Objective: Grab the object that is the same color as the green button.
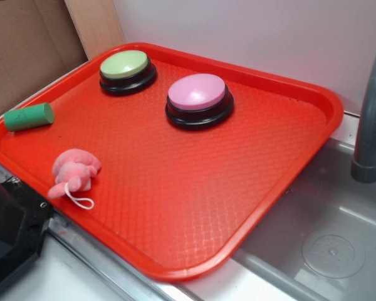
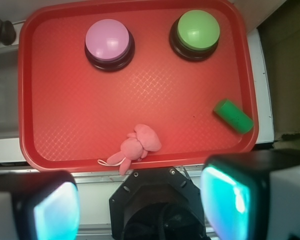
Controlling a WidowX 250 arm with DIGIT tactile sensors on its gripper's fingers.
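Observation:
The object, a small green cylinder [image 1: 29, 116], lies on its side at the left rim of the red tray [image 1: 194, 188]; the wrist view has this cylinder [image 2: 233, 116] near the tray's [image 2: 65, 110] right edge. At the tray's far end stands the green button [image 1: 125, 65] [image 2: 195, 29] on its black base. My gripper [image 2: 140, 205] hangs high above the tray's near edge, open, its teal pads [image 2: 227, 205] wide apart with nothing between them. It is well clear of the cylinder and does not show in the exterior view.
A pink button [image 1: 198, 94] [image 2: 109, 40] stands beside the green one. A pink plush [image 1: 75, 170] [image 2: 140, 142] with a cord loop lies at the tray's near edge. The black robot base [image 1: 12, 232] sits just off the tray. A sink [image 1: 326, 238] and grey faucet [image 1: 371, 119] lie to the right.

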